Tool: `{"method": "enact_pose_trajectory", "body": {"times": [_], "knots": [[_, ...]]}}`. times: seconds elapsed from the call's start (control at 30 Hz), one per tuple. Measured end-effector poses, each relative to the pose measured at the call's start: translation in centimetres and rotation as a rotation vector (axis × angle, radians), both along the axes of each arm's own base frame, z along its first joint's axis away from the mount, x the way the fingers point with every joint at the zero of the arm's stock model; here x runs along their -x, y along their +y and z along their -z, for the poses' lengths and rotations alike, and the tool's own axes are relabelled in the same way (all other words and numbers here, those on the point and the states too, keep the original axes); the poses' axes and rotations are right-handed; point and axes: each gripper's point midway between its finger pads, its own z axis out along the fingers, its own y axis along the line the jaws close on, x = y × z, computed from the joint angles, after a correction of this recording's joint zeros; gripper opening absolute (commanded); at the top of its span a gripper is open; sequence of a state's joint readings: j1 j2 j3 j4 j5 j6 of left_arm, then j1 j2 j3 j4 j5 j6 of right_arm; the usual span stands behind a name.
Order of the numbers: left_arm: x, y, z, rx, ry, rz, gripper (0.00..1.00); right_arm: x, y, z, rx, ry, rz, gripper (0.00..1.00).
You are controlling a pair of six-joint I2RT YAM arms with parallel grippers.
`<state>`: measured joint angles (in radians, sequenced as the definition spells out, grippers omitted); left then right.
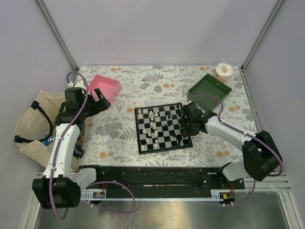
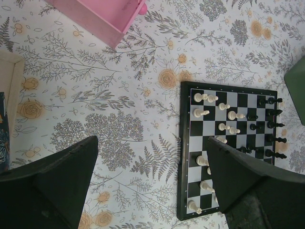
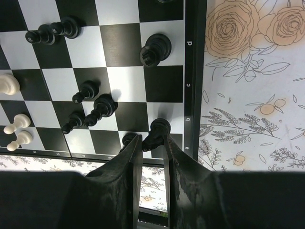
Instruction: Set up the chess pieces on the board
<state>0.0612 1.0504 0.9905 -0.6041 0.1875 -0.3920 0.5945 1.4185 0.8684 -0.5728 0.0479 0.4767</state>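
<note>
left gripper (image 2: 152,143): fingers (image 2: 62,176) spread wide, nothing between them, over flowered tablecloth (image 2: 109,95) | board (image 2: 183,157): flat on cloth, one corner behind a finger | white pieces (image 2: 200,113): scattered along one board edge | black pieces (image 2: 269,125): along opposite edge | pink tray (image 2: 102,14): well apart from board | green tray (image 2: 298,90): near board's black-piece edge
</note>
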Motion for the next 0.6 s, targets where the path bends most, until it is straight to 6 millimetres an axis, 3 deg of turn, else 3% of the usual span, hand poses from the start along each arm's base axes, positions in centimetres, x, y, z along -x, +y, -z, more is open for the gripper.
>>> {"method": "enact_pose_trajectory", "body": {"times": [0.37, 0.6], "knots": [[0.00, -0.01, 0.00, 0.000, 0.000, 0.001, 0.99, -0.38, -0.13, 0.70, -0.031, -0.002, 0.025, 0.27], [0.01, -0.11, -0.01, 0.004, 0.000, 0.005, 0.99, -0.42, -0.07, 0.77, -0.042, 0.005, 0.031, 0.34]]}}
